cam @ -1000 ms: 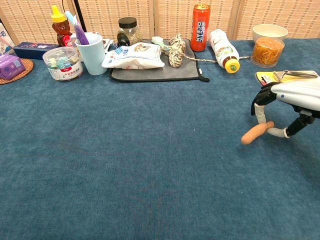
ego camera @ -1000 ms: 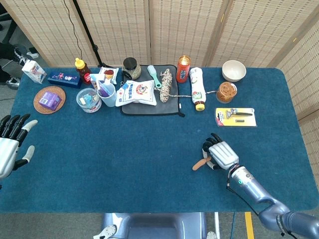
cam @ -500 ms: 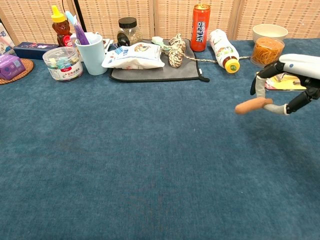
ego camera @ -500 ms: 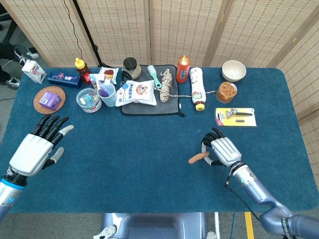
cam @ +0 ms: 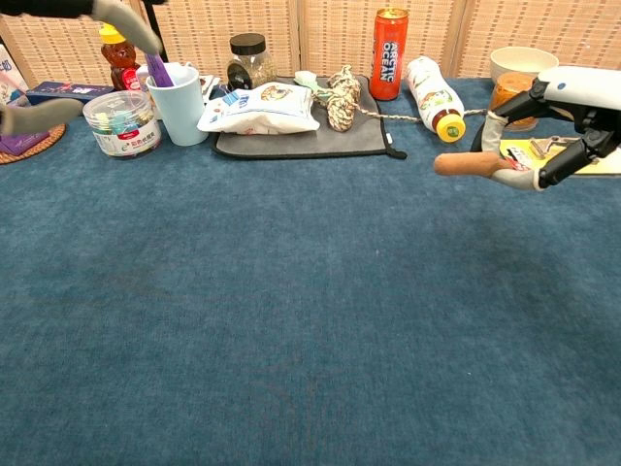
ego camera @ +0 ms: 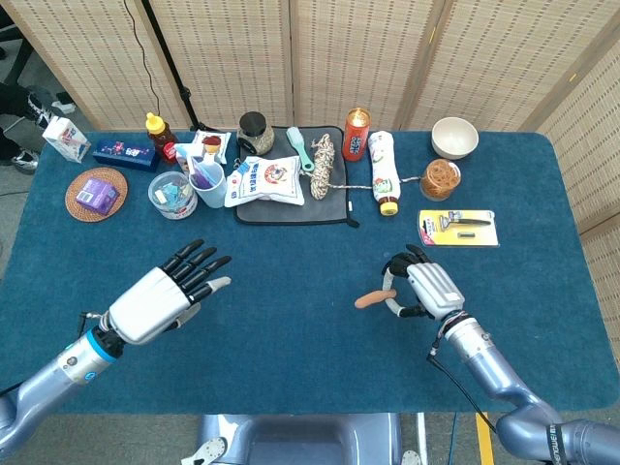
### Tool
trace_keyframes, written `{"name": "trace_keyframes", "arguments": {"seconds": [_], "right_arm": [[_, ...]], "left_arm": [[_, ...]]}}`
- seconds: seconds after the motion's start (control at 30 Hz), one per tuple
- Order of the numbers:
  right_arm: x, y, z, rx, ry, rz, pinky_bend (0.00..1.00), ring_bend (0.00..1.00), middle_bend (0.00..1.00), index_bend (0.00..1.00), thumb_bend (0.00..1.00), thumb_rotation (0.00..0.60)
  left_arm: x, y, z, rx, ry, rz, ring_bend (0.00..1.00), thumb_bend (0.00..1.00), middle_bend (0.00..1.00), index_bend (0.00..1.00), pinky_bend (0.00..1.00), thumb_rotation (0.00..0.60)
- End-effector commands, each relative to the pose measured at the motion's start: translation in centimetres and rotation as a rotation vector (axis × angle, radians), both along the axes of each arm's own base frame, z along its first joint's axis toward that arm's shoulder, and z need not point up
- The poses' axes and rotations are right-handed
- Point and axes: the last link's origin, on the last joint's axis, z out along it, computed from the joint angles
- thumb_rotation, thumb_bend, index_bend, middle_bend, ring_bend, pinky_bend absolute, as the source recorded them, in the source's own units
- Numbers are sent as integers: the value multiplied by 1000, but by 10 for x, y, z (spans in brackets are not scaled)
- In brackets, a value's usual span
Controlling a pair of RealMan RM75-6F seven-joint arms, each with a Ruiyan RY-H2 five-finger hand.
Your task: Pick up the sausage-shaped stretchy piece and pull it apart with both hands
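Observation:
The sausage-shaped piece (ego camera: 372,299) (cam: 468,164) is brown and short, held level above the blue table with its free end pointing left. My right hand (ego camera: 427,290) (cam: 568,109) grips its right end between thumb and fingers. My left hand (ego camera: 167,294) hovers over the table's left half, palm down, fingers spread and holding nothing; in the chest view only its fingertips (cam: 114,16) show at the top left corner. A wide stretch of table separates the left hand from the sausage.
Along the far edge stand a honey bottle (ego camera: 156,131), a light blue cup (ego camera: 207,183), a plastic tub (ego camera: 172,195), a snack bag (ego camera: 265,180) on a grey mat, an orange can (ego camera: 356,134), a lying bottle (ego camera: 384,170), a bowl (ego camera: 453,137) and a razor pack (ego camera: 457,228).
My right hand has lifted the sausage off the table and carried it left. My left hand has swung in from the left edge toward the middle, still spread.

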Motion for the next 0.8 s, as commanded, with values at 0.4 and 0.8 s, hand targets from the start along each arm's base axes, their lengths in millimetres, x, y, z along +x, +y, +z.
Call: {"name": "trace_keyframes", "arguments": {"seconds": [0.4, 0.8], "right_arm": [[20, 1, -4, 54, -114, -46, 0, 200, 318, 743, 494, 600], [28, 4, -11, 96, -155, -43, 0, 200, 315, 741, 495, 600]], "left_arm": [[39, 14, -53, -89, -28, -129, 1, 418, 76, 264, 0, 600], [64, 17, -88, -108, -64, -136, 8, 419, 76, 284, 0, 600]]}}
